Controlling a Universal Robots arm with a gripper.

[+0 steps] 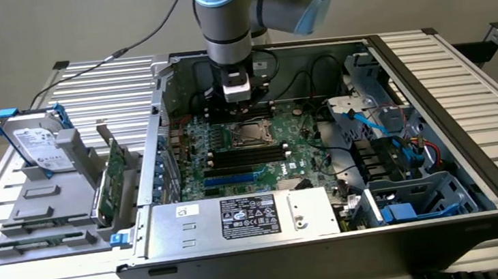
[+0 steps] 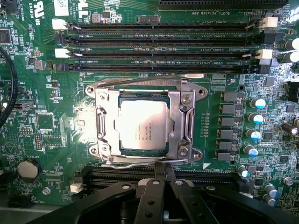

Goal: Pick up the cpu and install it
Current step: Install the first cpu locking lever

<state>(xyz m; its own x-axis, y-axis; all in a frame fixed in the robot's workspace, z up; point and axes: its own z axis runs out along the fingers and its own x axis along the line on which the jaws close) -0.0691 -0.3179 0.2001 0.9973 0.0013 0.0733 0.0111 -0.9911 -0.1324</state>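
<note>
The cpu (image 2: 142, 123) already sits in the motherboard socket (image 2: 100, 125); the jaws, pressed together and empty, hang above its edge.

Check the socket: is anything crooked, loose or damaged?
Nothing stands out. The cpu lies flat and square inside the metal frame, which sits evenly over its edges. The shut tool is just beside that frame.

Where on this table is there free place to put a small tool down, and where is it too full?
Free: the bare table slats beyond the grey holder, and the slats on the exterior view's right of the case. Crowded: inside the case, around the cpu near the gripper.
</note>
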